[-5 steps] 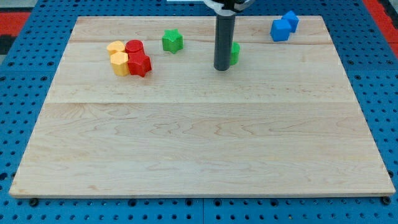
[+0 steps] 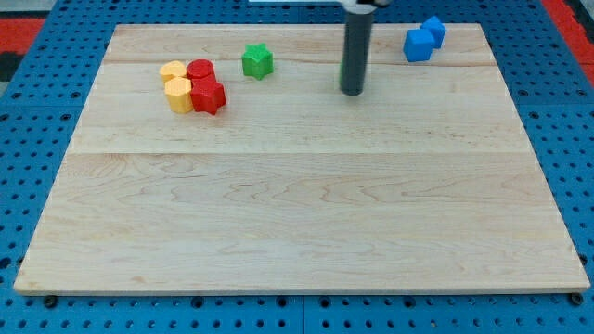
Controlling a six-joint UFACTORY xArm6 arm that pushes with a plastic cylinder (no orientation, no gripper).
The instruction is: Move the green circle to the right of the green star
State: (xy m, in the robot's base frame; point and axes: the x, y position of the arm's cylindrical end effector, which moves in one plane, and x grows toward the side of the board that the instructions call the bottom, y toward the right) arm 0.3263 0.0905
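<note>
The green star (image 2: 257, 61) sits near the view's top, left of centre. The green circle (image 2: 341, 71) is almost wholly hidden behind my rod; only a thin green edge shows at the rod's left side. It lies to the right of the star, about a hand's width away. My tip (image 2: 352, 93) rests on the board (image 2: 297, 204) just below and in front of the green circle, well to the right of the star.
Two blue blocks (image 2: 424, 39) stand together at the view's top right. At the upper left, two yellow blocks (image 2: 175, 83) and two red blocks (image 2: 206, 85) are packed in a cluster.
My rod has moved to the view's right and slightly up. It now covers the green circle, which showed at its right side before. The other blocks have not moved.
</note>
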